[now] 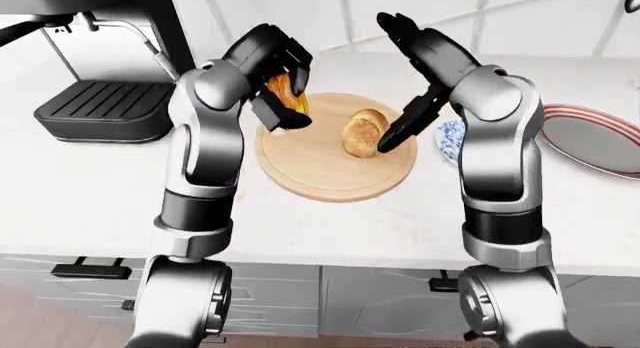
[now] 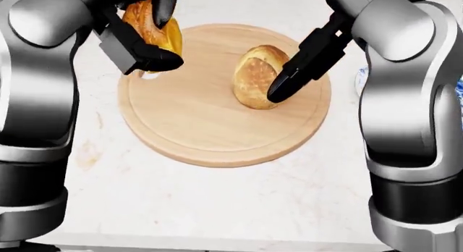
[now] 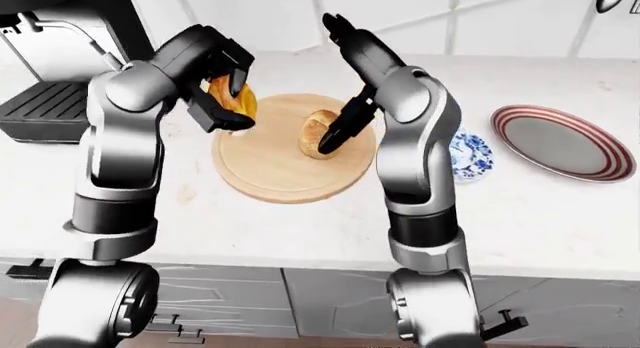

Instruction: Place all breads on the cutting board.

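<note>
A round wooden cutting board (image 2: 195,127) lies on the white counter. A round bread roll (image 2: 254,75) stands on it, right of its middle. My left hand (image 2: 148,32) is shut on a golden bread piece (image 2: 148,21) and holds it above the board's upper left edge. My right hand (image 2: 300,67) is open, its dark fingers (image 2: 284,88) stretched down against the roll's right side. The right hand's other fingers point up in the left-eye view (image 1: 400,25).
A black coffee machine with a drip tray (image 1: 100,108) stands at the left of the left-eye view. A blue-patterned plate (image 3: 470,154) and a red-striped plate (image 3: 562,142) lie right of the board. Cabinet drawers (image 1: 300,295) run below the counter edge.
</note>
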### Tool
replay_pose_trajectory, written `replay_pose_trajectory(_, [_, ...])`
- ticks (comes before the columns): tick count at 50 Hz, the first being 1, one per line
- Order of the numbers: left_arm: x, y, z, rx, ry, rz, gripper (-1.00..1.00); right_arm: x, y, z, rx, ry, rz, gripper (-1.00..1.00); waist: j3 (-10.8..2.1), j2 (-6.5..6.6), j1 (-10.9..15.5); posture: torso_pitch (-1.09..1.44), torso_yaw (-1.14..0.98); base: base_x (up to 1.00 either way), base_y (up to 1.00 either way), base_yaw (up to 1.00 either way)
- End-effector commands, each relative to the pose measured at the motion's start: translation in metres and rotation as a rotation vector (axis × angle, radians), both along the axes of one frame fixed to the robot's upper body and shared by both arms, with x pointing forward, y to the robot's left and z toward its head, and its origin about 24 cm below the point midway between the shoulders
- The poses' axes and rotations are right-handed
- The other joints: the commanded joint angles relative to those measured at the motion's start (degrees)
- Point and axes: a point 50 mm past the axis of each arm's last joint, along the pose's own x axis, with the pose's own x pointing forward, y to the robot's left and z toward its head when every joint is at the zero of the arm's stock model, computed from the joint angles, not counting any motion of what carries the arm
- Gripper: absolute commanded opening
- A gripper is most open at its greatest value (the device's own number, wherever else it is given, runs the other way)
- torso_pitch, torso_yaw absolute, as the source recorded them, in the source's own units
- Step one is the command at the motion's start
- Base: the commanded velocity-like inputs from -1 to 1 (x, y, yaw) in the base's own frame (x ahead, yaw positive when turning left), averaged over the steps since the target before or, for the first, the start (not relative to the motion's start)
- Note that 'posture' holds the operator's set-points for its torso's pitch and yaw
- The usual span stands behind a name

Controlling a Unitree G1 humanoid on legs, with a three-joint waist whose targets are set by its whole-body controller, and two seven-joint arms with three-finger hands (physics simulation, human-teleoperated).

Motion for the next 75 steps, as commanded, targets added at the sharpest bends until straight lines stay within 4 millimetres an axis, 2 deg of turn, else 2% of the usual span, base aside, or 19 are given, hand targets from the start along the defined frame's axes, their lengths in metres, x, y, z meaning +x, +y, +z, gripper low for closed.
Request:
replay_pose_trajectory(1, [-0.007,-0.003,0.025,0.013,-0.129,0.0,-1.0,-0.008,0.0,0.019,0.002,-0.076,0.005,1.0,-2.02,0.02,0.1,0.0,0.0,0.0,0.0,0.0])
replay_pose_trajectory(5, [-0.001,-0.016,0.015,0.041,-0.116,-0.02,-1.0,-0.011,0.0,0.023,0.005,-0.079,0.012,1.0,-2.04,-0.03,0.0,0.0,0.0,0.0,0.0,0.0])
replay_pose_trajectory(13, [0.007,-0.026,-0.003,0.1,-0.093,-0.036,-1.0,-0.012,0.002,0.022,0.018,-0.079,0.023,1.0,-2.17,-0.13,-0.1,0.0,0.0,0.0,0.0,0.0])
replay_pose_trajectory(24, [0.009,-0.028,-0.019,0.161,-0.078,-0.048,-1.0,-0.011,0.003,0.022,0.022,-0.082,0.025,1.0,-2.19,-0.11,-0.1,0.0,0.0,0.0,0.0,0.0])
replay_pose_trajectory(32, [0.009,-0.033,-0.028,0.173,-0.062,-0.067,-0.57,-0.009,-0.002,0.016,0.028,-0.08,0.013,1.0,-2.23,-0.25,0.0,0.0,0.0,0.0,0.0,0.0])
replay_pose_trajectory(33, [0.009,-0.034,-0.03,0.175,-0.058,-0.07,-0.38,-0.009,-0.002,0.016,0.029,-0.079,0.013,1.0,-2.24,-0.27,0.0,0.0,0.0,0.0,0.0,0.0])
replay_pose_trajectory(35, [0.009,-0.035,-0.031,0.177,-0.055,-0.073,-0.29,-0.009,-0.002,0.015,0.029,-0.079,0.013,1.0,-2.24,-0.28,0.0,0.0,0.0,0.0,0.0,0.0])
replay_pose_trajectory(47, [0.007,-0.035,-0.036,0.188,-0.043,-0.082,-0.08,-0.008,-0.001,0.013,0.029,-0.079,0.013,1.0,-2.33,-0.22,0.1,0.0,0.0,0.0,0.0,0.0])
replay_pose_trajectory(51, [0.006,-0.037,-0.037,0.194,-0.039,-0.087,0.12,-0.008,-0.001,0.014,0.03,-0.079,0.013,1.0,-2.36,-0.24,0.1,0.0,0.0,0.0,0.0,0.0])
replay_pose_trajectory(54, [0.005,-0.037,-0.033,0.194,-0.043,-0.088,0.23,-0.008,-0.001,0.014,0.029,-0.078,0.015,1.0,-2.38,-0.25,0.1,0.0,0.0,0.0,0.0,0.0])
replay_pose_trajectory(57, [0.004,-0.037,-0.029,0.193,-0.051,-0.087,0.43,-0.008,0.0,0.015,0.029,-0.079,0.016,1.0,-2.38,-0.26,0.1,0.0,0.0,0.0,0.0,0.0])
replay_pose_trajectory(61, [0.003,-0.038,-0.026,0.193,-0.057,-0.089,0.55,-0.008,-0.001,0.016,0.029,-0.08,0.015,1.0,-2.34,-0.24,0.1,0.0,0.0,0.0,0.0,0.0])
replay_pose_trajectory(68, [-0.001,-0.036,-0.022,0.191,-0.066,-0.088,0.55,-0.009,-0.004,0.018,0.029,-0.082,0.012,1.0,-2.42,-0.2,0.0,0.0,0.0,0.0,0.0,0.0])
replay_pose_trajectory(75, [-0.025,-0.018,0.014,0.127,-0.136,-0.069,0.55,-0.023,-0.016,0.035,0.073,-0.105,0.01,1.0,-2.02,-0.21,0.0,0.0,0.0,0.0,0.0,0.0])
